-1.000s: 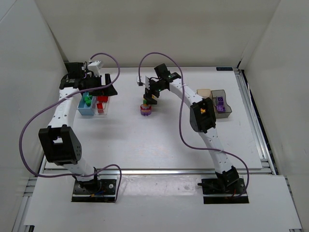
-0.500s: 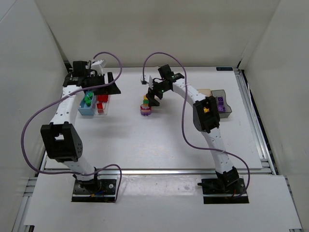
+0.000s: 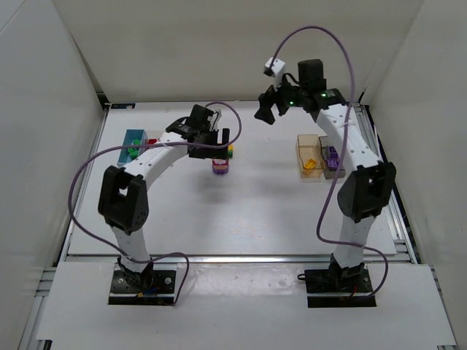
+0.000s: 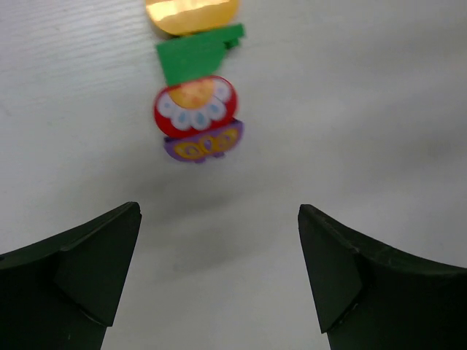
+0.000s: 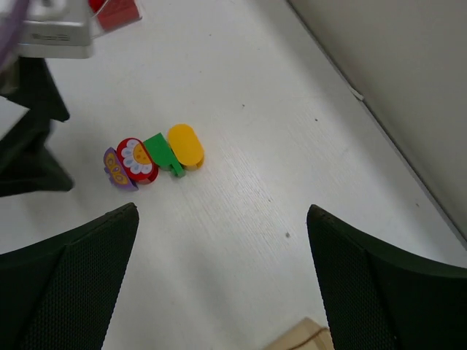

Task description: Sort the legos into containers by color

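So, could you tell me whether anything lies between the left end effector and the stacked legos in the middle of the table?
Nothing visible does. The left end effector is open, with only bare table between it and the stacked legos.

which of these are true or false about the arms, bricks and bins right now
1. The left gripper and the right gripper are both open and empty. True.
2. Four loose pieces lie in a row on the table: yellow piece, green piece, red piece, purple piece. False: they are stacked together.
3. The right gripper touches that stack. False: it is raised, well clear of the pieces.
4. The amber bin holds a purple brick. False: it holds a yellow brick; the purple brick is in the dark bin beside it.
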Controlling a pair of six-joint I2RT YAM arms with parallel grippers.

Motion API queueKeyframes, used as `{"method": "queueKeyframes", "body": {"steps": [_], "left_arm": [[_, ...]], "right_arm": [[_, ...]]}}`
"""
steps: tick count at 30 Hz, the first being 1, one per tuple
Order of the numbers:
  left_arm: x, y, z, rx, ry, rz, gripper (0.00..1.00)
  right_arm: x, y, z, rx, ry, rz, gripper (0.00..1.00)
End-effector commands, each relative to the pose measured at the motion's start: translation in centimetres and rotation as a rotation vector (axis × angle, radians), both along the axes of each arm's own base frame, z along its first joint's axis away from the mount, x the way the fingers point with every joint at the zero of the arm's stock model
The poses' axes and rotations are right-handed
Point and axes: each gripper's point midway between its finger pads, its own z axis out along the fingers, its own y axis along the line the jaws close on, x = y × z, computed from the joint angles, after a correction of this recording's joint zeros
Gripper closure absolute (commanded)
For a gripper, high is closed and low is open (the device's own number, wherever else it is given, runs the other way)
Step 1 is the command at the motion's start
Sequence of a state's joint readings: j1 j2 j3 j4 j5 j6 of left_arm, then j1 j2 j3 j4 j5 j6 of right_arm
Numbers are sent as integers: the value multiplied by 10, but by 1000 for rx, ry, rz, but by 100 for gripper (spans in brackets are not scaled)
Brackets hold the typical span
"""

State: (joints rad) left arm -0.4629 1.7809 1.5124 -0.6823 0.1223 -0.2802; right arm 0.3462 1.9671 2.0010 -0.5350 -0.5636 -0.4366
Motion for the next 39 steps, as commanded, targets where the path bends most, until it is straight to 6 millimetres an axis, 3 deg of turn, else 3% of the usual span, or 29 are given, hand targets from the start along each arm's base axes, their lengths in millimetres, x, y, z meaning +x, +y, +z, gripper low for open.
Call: {"method": "queueKeyframes", "body": {"steps": [1, 2, 5, 6, 11, 17, 33, 35, 38, 39], "left_arm": [[36, 24, 1, 117, -67, 218, 1], [41, 24, -11, 137, -50, 243, 1], [56, 23, -17, 163, -51, 282, 1], [62, 18, -11, 140, -61, 278, 0], [73, -7, -22, 96, -40, 238, 1], [72, -23, -36, 67, -3, 202, 0], [61, -20, -106, 156, 101, 178, 0], [61, -22, -111, 160, 108, 172, 3], [60, -23, -115, 171, 110, 157, 13], [59, -21, -116, 177, 114, 155, 22]], "right_arm": [[-2, -33, -11, 4, 68, -86, 1], [-5, -40, -18, 2, 89, -88, 1], [-6, -61, -18, 14, 102, -119, 1], [-7, -65, -13, 21, 97, -128, 1], [-11, -82, -24, 31, 130, -153, 1], [-17, -87, -28, 33, 140, -156, 1], [-6, -87, -34, 41, 163, -146, 1], [-4, -89, -32, 44, 161, -146, 1], [-4, -90, -38, 39, 177, -147, 1], [-3, -91, -39, 37, 178, -148, 1]]}}
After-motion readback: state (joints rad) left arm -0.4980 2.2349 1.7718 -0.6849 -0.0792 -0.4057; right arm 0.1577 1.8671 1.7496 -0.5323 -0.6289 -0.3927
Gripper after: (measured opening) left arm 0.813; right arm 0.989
